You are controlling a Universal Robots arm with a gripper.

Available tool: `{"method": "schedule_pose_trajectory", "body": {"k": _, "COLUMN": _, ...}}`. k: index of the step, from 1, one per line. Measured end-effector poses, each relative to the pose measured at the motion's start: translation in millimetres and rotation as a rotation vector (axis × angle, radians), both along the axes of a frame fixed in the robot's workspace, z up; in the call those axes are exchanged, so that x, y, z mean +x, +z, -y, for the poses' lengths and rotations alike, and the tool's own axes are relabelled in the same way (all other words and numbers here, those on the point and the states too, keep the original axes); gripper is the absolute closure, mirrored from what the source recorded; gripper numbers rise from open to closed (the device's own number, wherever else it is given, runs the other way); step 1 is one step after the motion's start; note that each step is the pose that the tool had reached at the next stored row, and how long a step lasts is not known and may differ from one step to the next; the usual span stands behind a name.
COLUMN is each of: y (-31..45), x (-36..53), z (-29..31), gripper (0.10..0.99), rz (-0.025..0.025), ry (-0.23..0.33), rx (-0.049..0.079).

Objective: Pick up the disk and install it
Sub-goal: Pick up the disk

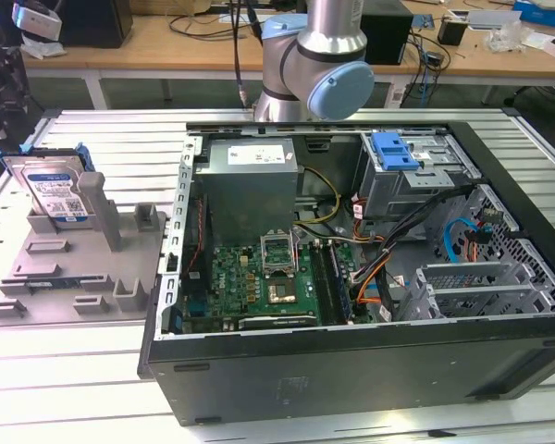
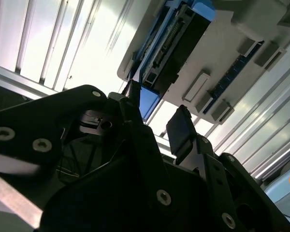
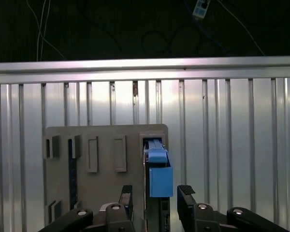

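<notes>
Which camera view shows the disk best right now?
The exterior view: the disk stands in the grey holder with its labelled face toward the camera. Both wrist views catch it edge-on, mostly its blue frame and dark side.

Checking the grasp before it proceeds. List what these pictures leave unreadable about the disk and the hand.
1. The disk, lower part: exterior view, sunk in the grey holder, partly behind its post.
2. Its label: first wrist view, seen edge-on, blue carrier frame toward the camera.
3. Whether the hand touches the disk: both wrist views, open fingers flank it, depth unreadable; the hand's dark body covers the rest.
</notes>
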State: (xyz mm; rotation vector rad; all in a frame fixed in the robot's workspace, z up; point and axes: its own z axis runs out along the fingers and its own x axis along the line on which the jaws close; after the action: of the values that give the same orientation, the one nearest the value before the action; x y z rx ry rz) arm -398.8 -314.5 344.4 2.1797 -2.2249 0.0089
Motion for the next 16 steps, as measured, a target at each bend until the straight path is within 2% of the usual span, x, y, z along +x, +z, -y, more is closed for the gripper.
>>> {"method": "schedule_pose_trajectory", "body": {"k": 3, "y": -4.2, "x": -0.2, "z": 0.0, "gripper": 0.592, "rz": 0.0000, "ry": 0.000, "rx": 0.000}}
{"method": "schedule_pose_trajectory", "body": {"k": 8, "y": -6.2, "x": -1.9, "z": -2.3, "gripper": 0.592, "rz": 0.0001, "ry": 0.004, "rx": 0.001}}
{"method": "schedule_pose_trajectory", "body": {"k": 11, "y": -10.1, "x": -4.8, "z": -6.1, "gripper": 0.592, "rz": -0.0001, "ry": 0.010, "rx": 0.001}}
{"method": "schedule_pose_trajectory", "body": {"k": 16, "y": -12.4, "x": -5.7, "z": -6.2, "gripper": 0.592, "rz": -0.0002, "ry": 0.012, "rx": 0.001}}
